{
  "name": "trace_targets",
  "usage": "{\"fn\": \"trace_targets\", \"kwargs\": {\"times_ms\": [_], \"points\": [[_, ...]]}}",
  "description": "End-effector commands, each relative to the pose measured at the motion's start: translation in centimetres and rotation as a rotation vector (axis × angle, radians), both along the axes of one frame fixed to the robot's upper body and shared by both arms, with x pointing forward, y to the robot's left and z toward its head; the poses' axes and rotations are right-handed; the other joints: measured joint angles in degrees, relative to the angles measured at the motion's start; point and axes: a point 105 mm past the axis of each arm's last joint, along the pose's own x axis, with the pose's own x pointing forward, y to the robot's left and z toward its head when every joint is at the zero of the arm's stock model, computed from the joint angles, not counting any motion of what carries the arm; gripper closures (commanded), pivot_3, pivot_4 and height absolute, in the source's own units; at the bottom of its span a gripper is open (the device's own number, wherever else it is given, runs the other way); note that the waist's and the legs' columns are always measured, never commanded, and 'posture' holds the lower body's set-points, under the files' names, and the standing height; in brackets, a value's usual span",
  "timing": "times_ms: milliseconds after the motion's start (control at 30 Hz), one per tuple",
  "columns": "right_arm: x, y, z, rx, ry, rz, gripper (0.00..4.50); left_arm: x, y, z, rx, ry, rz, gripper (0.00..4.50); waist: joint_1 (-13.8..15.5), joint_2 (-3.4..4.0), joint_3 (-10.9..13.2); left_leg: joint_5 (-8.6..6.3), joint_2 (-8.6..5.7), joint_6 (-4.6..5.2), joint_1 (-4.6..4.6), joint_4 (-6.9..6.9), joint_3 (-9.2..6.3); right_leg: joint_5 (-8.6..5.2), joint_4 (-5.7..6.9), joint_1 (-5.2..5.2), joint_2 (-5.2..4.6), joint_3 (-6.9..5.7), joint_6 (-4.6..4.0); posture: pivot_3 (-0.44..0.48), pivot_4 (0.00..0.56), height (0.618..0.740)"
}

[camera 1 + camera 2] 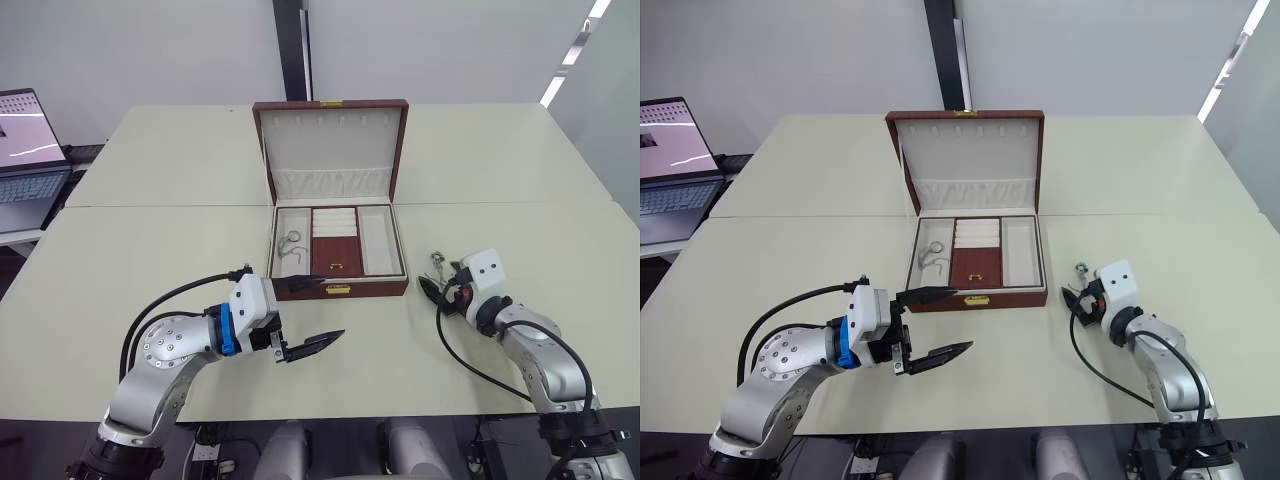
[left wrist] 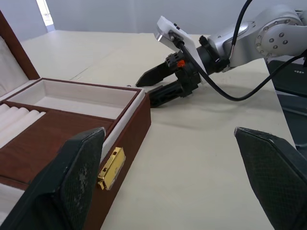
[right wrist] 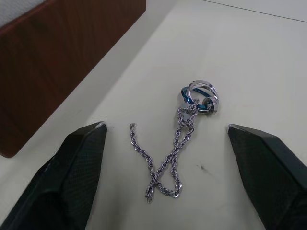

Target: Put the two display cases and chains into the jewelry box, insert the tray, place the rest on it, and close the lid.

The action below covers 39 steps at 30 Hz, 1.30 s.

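Laptop [image 1: 30,150] cut by picture's edge, only part of screen and keyboard showing. Item in jewelry box [image 1: 335,225] left compartment [image 1: 291,243] too small to identify (thin, silvery). Chain [image 3: 173,151] on table a mere speck from head views.

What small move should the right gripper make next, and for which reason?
Probably close the right gripper on the silver chain. Its fingers stand open on both sides of the chain, which lies loose on the table beside the open jewelry box, so it seems already lined up for a grasp.
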Motion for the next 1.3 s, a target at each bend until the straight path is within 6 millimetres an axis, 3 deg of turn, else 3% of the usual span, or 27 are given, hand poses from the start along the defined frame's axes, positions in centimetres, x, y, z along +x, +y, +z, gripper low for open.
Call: {"fn": "trace_targets", "kwargs": {"times_ms": [33,300,433,667,800,1033,1300], "points": [[-0.2,0.6,-0.5,0.003,0.029,0.015,1.60,-0.1,0.4,0.6,-0.006,-0.047,0.013,0.00,0.0,0.00,0.0,0.00,0.00,0.00,0.00,0.00,0.00,0.00,0.00,0.00,0.00,0.00,0.00,0.000,0.150,0.740],[0.2,0.1,-0.7,-0.004,0.035,-0.009,3.68,0.0,0.7,0.4,-0.011,-0.048,0.032,0.00,0.0,0.00,0.0,0.00,0.01,0.00,0.03,0.00,0.00,0.00,0.00,0.02,0.01,0.00,0.00,0.000,0.150,0.740],[0.3,0.1,-0.5,-0.002,0.026,-0.010,4.47,0.0,0.8,0.4,-0.018,-0.050,0.038,0.00,0.0,-0.01,0.0,0.00,0.01,0.00,0.03,0.00,0.00,0.00,0.00,0.02,0.01,0.00,0.00,0.000,0.150,0.740],[0.2,0.1,1.0,0.028,-0.044,0.011,4.47,0.1,0.9,0.5,-0.043,-0.046,0.051,0.00,0.0,-0.01,0.0,0.00,0.01,0.00,0.02,0.00,0.00,0.00,0.00,0.02,0.01,0.00,0.00,0.000,0.150,0.740],[0.1,0.4,3.3,0.087,-0.121,0.065,4.47,0.2,1.2,0.5,-0.052,-0.044,0.086,0.00,0.0,-0.01,0.0,0.00,0.00,0.00,0.01,0.00,0.00,0.00,0.00,0.02,0.00,0.01,0.00,0.000,0.150,0.740],[0.1,2.5,7.4,0.213,-0.197,0.187,4.47,0.3,2.2,0.2,-0.061,-0.026,0.177,0.00,0.0,0.00,0.0,0.00,0.02,0.00,0.01,0.00,-0.01,0.00,0.00,0.01,0.01,0.00,0.00,0.000,0.150,0.740],[0.2,5.3,9.8,0.251,-0.216,0.299,4.47,0.2,3.8,-0.2,-0.076,-0.011,0.295,0.00,0.1,0.00,0.0,0.00,0.00,0.00,-0.01,0.00,-0.03,0.00,-0.01,0.00,-0.01,-0.01,0.00,0.000,0.150,0.740]]}}
